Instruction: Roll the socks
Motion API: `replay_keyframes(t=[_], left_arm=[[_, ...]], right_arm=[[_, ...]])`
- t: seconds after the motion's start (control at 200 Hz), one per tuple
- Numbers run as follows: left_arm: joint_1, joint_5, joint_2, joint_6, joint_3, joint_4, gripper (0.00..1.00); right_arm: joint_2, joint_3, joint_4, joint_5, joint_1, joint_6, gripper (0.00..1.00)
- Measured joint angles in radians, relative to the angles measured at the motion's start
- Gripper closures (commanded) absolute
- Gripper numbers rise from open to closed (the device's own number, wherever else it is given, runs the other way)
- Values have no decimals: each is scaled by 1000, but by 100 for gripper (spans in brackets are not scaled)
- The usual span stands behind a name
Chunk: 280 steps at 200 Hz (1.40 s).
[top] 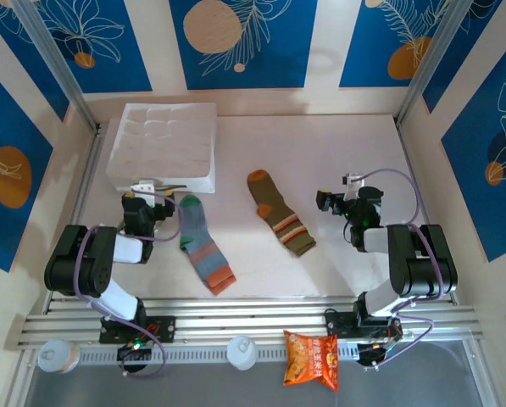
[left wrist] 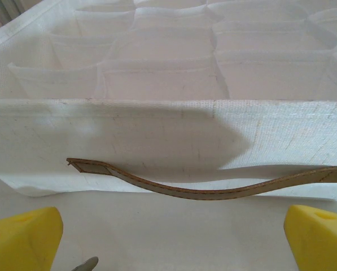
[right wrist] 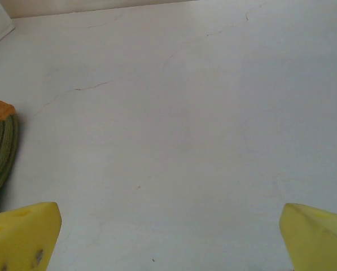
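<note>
We log: grey-blue sock [top: 204, 246] near the organizer [top: 164, 180], olive sock [top: 280, 212] farther right; left gripper [left wrist: 168, 237], right gripper [right wrist: 168, 237] both spread, empty.

left sock [top: 205, 246] | right sock [top: 280, 214] beside it | tray [top: 117, 149] behind-left | packet [top: 312, 358] front

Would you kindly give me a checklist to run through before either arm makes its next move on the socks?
1. Left gripper open, empty: ok.
2. Right gripper open, empty: ok.
3. Grey-blue sock flat, uncovered: ok.
4. Olive-brown sock flat, apart from the other: ok.
5. Left gripper aimed at a sock: not ok, it faces the white organizer wall.
6. Snack packet away from socks: ok.
</note>
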Motion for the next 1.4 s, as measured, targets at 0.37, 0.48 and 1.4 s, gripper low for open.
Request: replay_keyframes(t=[0.37, 0.48, 1.4], left_arm=[[0, 0, 0, 0, 0, 0, 0], [0, 0, 0, 0, 0, 0, 0], [-41, -204, -453, -51, 15, -240, 0]], right_arm=[[0, 0, 0, 0, 0, 0, 1], [0, 0, 0, 0, 0, 0, 1], [-266, 127, -257, 208, 102, -19, 1]])
